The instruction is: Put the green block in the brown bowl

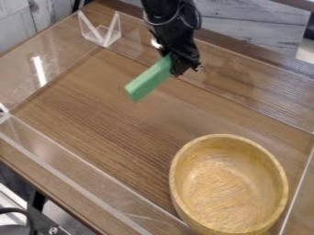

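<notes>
A lab-like test bench: a wood-grain table fenced by clear acrylic walls.

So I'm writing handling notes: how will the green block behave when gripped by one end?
The green block likely stays stiff: held at one end by the gripper, it juts out straight, unsagging. Probably light for its size. Flat faces suggest it won't roll, though it might pivot in the grip.
</notes>
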Robot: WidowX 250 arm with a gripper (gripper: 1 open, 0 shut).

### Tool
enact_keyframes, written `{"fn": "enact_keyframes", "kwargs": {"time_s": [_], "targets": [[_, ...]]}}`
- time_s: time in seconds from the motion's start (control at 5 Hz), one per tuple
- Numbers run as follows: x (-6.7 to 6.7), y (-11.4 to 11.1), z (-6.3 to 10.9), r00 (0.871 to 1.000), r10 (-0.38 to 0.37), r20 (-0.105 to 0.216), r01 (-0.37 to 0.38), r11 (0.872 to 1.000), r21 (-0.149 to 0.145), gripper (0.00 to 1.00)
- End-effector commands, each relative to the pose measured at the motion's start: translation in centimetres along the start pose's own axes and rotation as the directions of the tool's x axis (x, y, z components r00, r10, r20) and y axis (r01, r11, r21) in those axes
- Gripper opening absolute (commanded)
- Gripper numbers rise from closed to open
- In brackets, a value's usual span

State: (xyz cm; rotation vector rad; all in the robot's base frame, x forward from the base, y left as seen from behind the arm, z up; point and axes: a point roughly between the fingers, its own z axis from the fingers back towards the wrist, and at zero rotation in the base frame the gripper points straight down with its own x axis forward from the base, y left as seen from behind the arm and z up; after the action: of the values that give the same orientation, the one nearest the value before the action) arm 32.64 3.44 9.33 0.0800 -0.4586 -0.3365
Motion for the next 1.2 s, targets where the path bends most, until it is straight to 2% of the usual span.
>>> {"fn": "enact_keyframes", "kwargs": {"time_s": [0.0, 1.0], "targets": [[0.63, 0.77, 0.76, 0.999, 0.007, 0.049, -0.009, 1.000, 0.029, 0.00], [0.95, 0.73, 0.49, 0.994, 0.024, 0.102, -0.030, 0.998, 0.061, 0.00]]}}
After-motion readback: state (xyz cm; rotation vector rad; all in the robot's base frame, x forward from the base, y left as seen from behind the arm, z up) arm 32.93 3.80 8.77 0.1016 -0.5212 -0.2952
